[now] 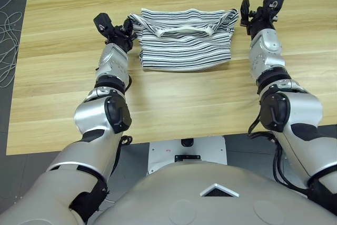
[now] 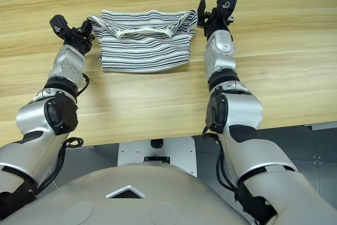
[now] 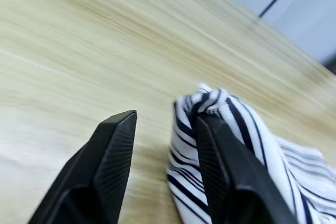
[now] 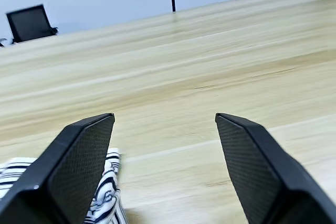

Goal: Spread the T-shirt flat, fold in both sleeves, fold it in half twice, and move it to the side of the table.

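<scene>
A black-and-white striped T-shirt lies partly folded into a rough rectangle, far and centre on the wooden table, its collar band showing on top. My left gripper is at the shirt's far left corner. In the left wrist view it stands open, with the bunched corner of the shirt against one finger. At the far right corner my right gripper is held just off the cloth. Its wrist view shows it wide open over bare wood, the shirt's edge beside one finger.
Bare wood stretches on both sides of the shirt and between it and the table's near edge. Loose cables lie on the floor past the table's left edge. A black chair stands beyond the far side.
</scene>
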Robot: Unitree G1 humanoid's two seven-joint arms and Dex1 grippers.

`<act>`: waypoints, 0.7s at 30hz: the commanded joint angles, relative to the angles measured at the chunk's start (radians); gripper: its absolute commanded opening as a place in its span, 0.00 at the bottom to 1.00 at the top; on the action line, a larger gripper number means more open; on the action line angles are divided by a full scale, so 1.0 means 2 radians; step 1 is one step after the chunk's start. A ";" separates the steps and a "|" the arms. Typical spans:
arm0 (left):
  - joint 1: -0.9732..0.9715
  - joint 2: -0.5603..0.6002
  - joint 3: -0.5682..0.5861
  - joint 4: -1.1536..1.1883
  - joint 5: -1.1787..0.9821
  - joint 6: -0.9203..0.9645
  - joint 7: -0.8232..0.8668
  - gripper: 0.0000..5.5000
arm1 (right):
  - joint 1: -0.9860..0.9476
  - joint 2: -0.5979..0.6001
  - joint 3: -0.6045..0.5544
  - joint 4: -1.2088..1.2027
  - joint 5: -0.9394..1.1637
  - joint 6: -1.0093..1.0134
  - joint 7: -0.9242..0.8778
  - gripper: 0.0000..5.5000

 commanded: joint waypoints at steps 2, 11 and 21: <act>-0.012 0.009 0.012 -0.017 -0.009 -0.023 0.005 0.36 | 0.026 -0.010 0.074 -0.026 -0.078 -0.060 -0.006 0.65; 0.085 0.008 -0.098 -0.164 0.107 -0.157 -0.005 0.36 | 0.067 -0.007 0.199 -0.117 -0.177 -0.074 0.064 0.65; 0.159 -0.034 -0.129 -0.375 0.100 -0.180 -0.003 0.36 | -0.072 0.067 0.239 0.014 -0.217 0.044 0.045 0.65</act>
